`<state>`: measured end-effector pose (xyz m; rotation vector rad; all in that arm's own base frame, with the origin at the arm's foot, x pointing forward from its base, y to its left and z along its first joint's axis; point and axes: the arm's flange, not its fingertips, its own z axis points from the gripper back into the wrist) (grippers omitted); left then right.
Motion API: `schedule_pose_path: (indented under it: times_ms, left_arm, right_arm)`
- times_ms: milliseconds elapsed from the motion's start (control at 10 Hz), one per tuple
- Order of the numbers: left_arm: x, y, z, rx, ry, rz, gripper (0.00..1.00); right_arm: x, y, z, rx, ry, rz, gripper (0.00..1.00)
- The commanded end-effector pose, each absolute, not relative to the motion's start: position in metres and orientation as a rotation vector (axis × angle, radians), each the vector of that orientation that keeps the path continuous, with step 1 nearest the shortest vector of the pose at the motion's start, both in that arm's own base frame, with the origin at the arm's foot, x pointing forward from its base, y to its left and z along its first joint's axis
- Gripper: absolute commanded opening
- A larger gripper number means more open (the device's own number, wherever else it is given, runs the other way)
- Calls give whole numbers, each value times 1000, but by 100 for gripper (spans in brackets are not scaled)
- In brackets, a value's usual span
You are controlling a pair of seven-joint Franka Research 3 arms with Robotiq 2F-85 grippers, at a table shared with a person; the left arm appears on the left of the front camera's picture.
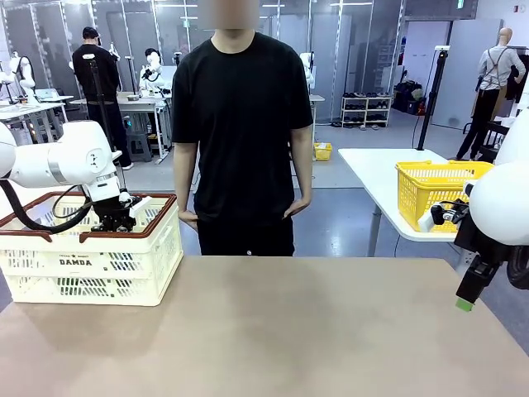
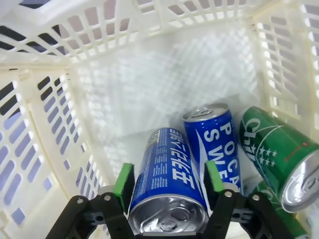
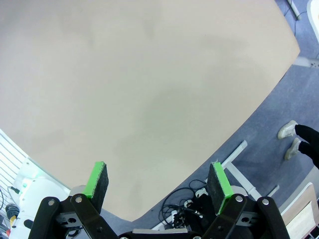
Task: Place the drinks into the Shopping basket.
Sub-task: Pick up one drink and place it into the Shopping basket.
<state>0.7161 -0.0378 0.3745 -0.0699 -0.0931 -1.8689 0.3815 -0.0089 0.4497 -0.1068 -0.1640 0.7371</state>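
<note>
The cream Shopping basket [image 1: 83, 273] with its brown rim stands at the table's left end. My left gripper [image 1: 111, 222] reaches down inside it. In the left wrist view that gripper [image 2: 169, 181] is open, and a blue can [image 2: 167, 169] lies between its green pads [image 2: 123, 184], on the basket [image 2: 45, 129] floor. A second blue can [image 2: 217, 134] lies beside it. A green can [image 2: 276, 149] rests at the right, with another green can [image 2: 271, 219] partly hidden below it. My right gripper [image 1: 464, 304] [image 3: 158, 183] hangs open and empty over the table's right edge.
A person [image 1: 244, 124] in black stands at the far side of the tan table [image 1: 264, 331], hands at the hips. A yellow mesh basket [image 1: 438, 186] sits on a white side table at the right. Cables and floor show beyond the table edge [image 3: 239, 129].
</note>
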Motion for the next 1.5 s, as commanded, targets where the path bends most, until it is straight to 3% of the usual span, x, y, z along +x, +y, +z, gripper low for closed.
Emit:
schedule_pose_path:
  times_ms: [0,600,1400]
  left_arm:
    - [696,-34,374,-43,-109,-1873,97]
    - [676,-34,432,23,-102,-1878,100]
    - [652,-35,510,132,-216,-1863,100]
  right_arm:
    - [381,-7,450,-107,-165,723,100]
    - [381,-7,450,-107,-165,723,100]
    - [381,-7,450,-107,-165,723,100]
